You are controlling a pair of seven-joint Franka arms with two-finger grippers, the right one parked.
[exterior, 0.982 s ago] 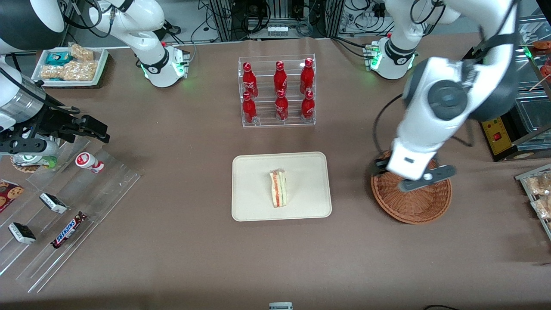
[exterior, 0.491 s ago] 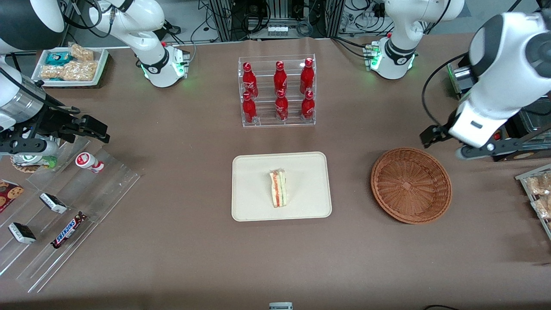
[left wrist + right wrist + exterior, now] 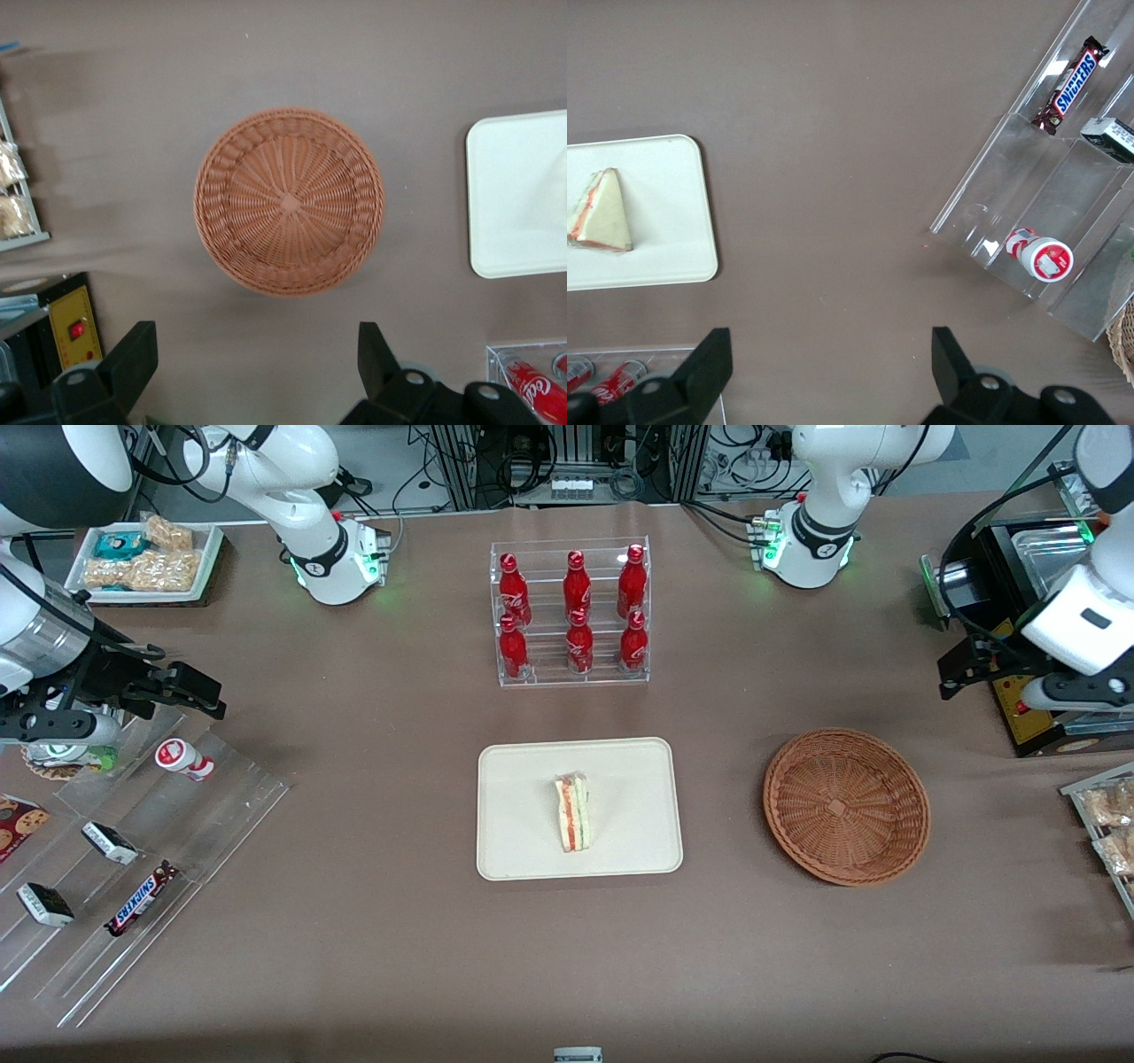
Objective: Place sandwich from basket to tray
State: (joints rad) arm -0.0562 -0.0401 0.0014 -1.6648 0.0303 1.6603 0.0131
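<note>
Down near the lower middle of the front view, the tray (image 3: 580,808) lies flat on the brown table (image 3: 354,957), and the sandwich (image 3: 573,812) rests on it close to its centre, cut edge with orange-red and green layers facing up. At the same depth, toward the working arm's end of the table, sits the basket (image 3: 846,806), with only bare wicker showing inside; it is well apart from the tray. In the lower left of that frame a clear stepped display (image 3: 133,850) holds a Snickers bar (image 3: 140,898) and small packets. Farther from the camera, in the upper middle, a clear rack of red bottles (image 3: 572,613) stands upright. At the far right edge, about a third of the way down, the gripper (image 3: 992,669) hangs above the table, clear of the basket and farther from the camera than it. Its two fingers (image 3: 133,354) are spread wide with nothing between them; the wrist view looks down past them onto the basket (image 3: 290,202) and a corner of the tray (image 3: 518,204).
</note>
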